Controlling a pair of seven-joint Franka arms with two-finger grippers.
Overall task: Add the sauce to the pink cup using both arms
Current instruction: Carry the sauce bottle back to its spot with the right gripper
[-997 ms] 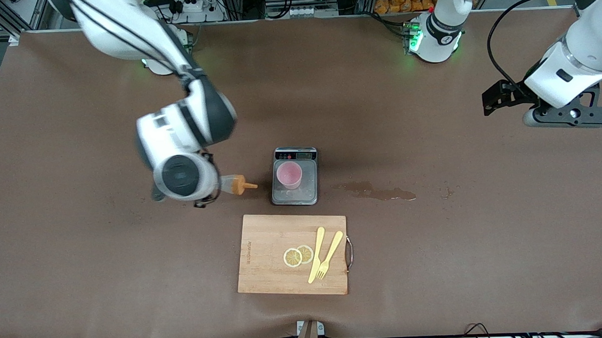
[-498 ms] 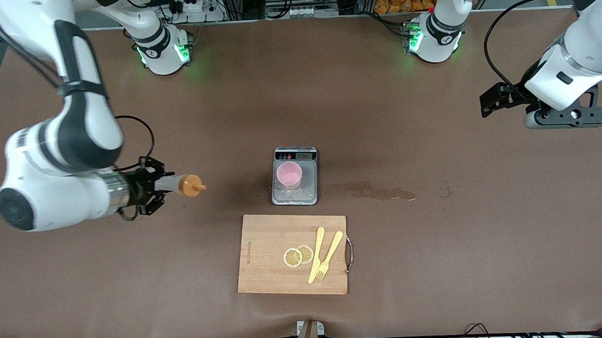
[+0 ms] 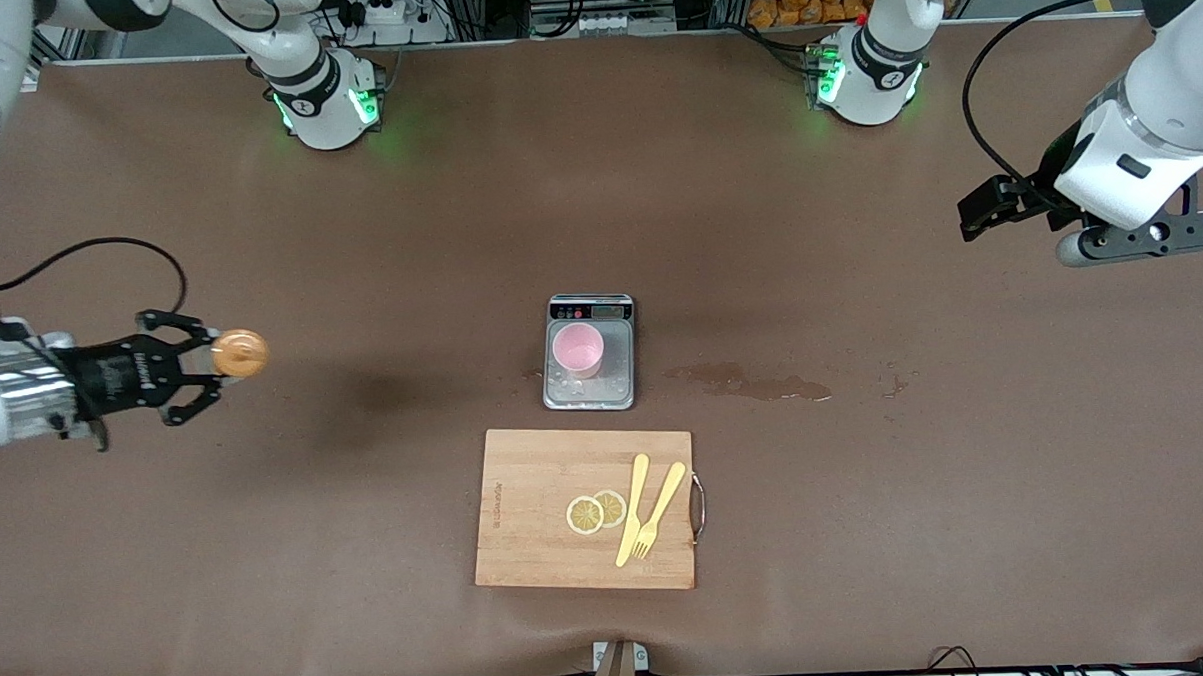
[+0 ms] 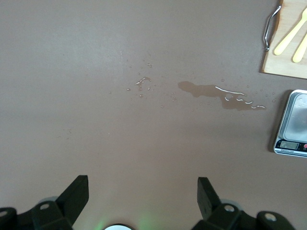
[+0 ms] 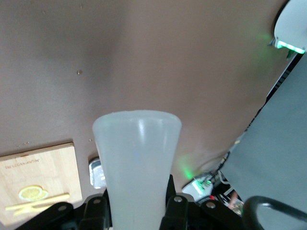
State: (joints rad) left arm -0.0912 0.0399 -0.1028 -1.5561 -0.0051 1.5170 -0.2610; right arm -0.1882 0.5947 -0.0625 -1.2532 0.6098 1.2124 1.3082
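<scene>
Orange-capped, one sauce bottle [image 3: 237, 355] sits clamped in my right gripper [image 3: 194, 367] over bare table at the right arm's end, well apart from the one pink cup [image 3: 577, 349] on the one scale [image 3: 590, 390]. My left gripper [image 4: 143, 199] waits wide open and empty. One cutting board [image 3: 536, 480] holds two lemon slices [image 3: 596, 511], one knife [image 3: 633, 509], one fork [image 3: 660, 510]; its printed mark is unreadable.

A grey scale [image 3: 589, 352] sits mid-counter [image 3: 868, 529], a wet spill [image 3: 753, 383] beside it, and nearer the camera a wooden board [image 3: 539, 540] carries two lemon slices [image 3: 596, 512], a yellow knife [image 3: 631, 508] and fork [image 3: 660, 510].
</scene>
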